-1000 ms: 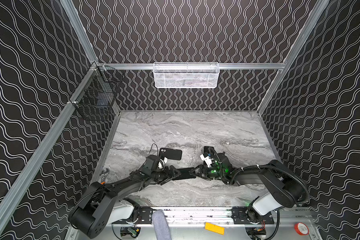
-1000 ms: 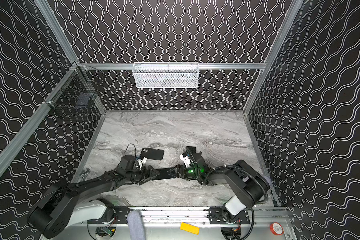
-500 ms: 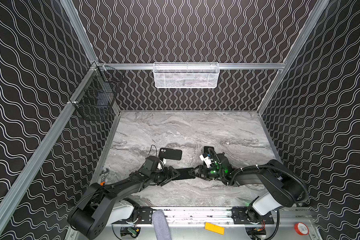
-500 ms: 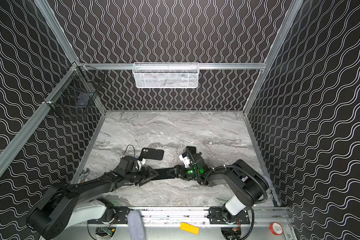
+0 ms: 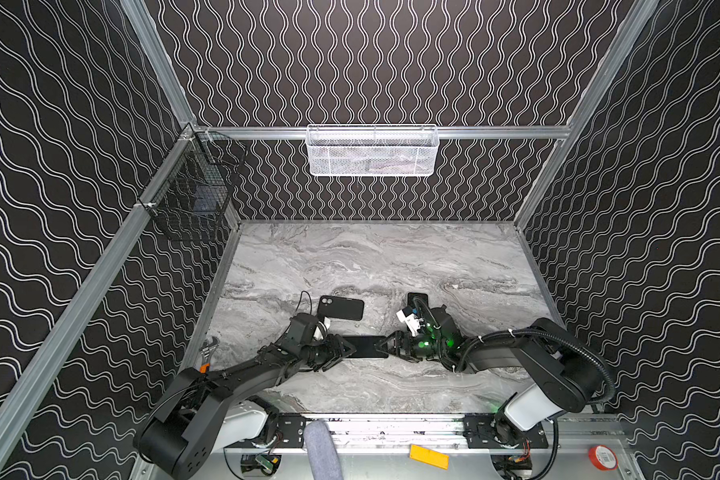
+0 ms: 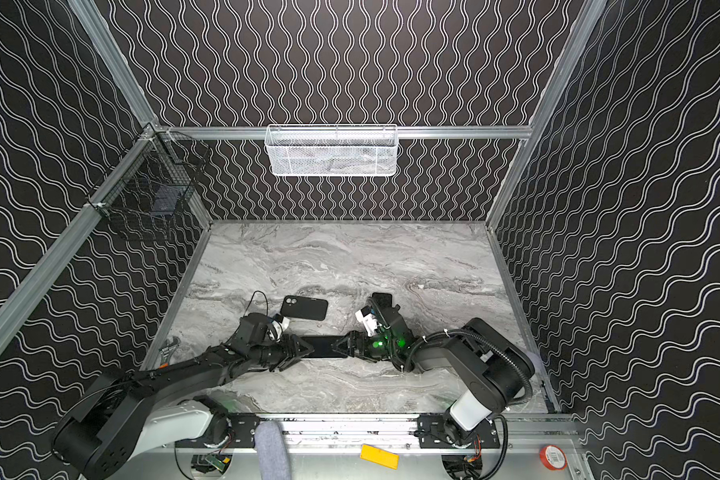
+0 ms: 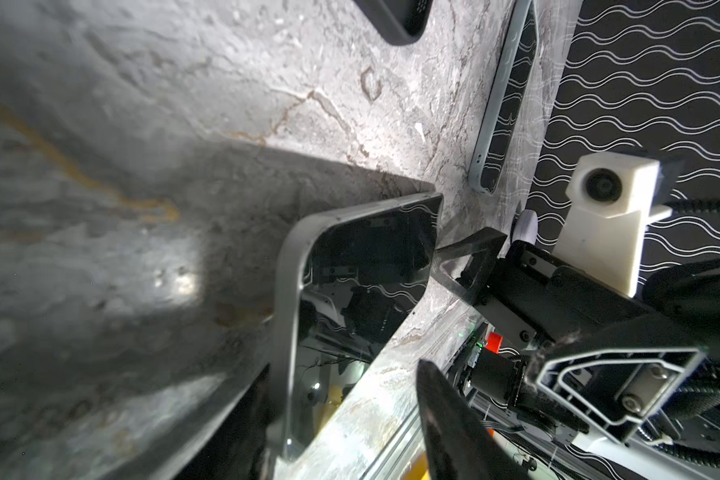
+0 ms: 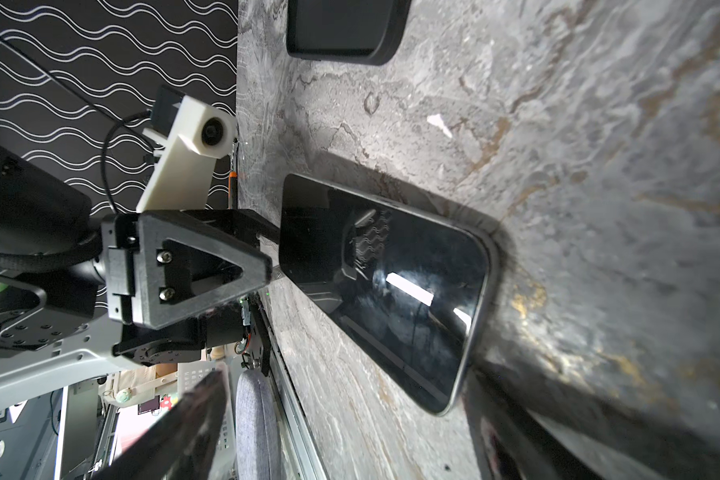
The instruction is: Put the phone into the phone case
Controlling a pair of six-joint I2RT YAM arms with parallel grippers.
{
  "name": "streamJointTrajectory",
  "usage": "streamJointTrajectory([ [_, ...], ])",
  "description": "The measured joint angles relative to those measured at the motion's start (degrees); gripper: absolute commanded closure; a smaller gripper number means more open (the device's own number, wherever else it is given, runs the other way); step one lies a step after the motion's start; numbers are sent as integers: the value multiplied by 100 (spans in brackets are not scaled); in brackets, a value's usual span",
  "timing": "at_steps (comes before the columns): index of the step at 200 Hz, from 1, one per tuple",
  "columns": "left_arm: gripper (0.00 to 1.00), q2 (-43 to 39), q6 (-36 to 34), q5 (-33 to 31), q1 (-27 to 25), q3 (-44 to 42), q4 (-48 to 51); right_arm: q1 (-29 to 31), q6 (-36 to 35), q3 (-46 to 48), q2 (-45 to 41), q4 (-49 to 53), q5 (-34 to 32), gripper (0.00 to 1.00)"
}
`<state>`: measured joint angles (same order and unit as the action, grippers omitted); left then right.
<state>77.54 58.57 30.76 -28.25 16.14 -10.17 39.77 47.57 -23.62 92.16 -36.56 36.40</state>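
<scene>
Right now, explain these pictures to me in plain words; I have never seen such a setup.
This is a two-armed robot in a walled booth. Both top views look down on the whole scene; each wrist view comes from a camera riding on one arm, close to its claw. On the marble table lie a dark phone and, beyond it, a black phone case. The left gripper and right gripper meet the phone from opposite ends. The right gripper's jaws stand wide open. The left gripper's jaws flank the phone's end; whether they pinch it yet, I cannot tell.
</scene>
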Motion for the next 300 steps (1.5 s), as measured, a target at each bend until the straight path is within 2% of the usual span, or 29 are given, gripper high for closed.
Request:
streamJointTrajectory([
  [113, 72, -17, 142, -39, 0, -11, -173, 37, 96, 0, 107, -179, 24, 9],
  [226, 87, -55, 164, 127, 0, -87, -994, 46, 131, -4, 131, -260, 35, 7],
  [258, 91, -140, 160, 164, 0, -55, -977, 39, 50, -76, -118, 219, -31, 5],
  [300, 96, -424, 79, 103, 0, 114, -490, -251, -369, -319, -992, 1558, -354, 3],
])
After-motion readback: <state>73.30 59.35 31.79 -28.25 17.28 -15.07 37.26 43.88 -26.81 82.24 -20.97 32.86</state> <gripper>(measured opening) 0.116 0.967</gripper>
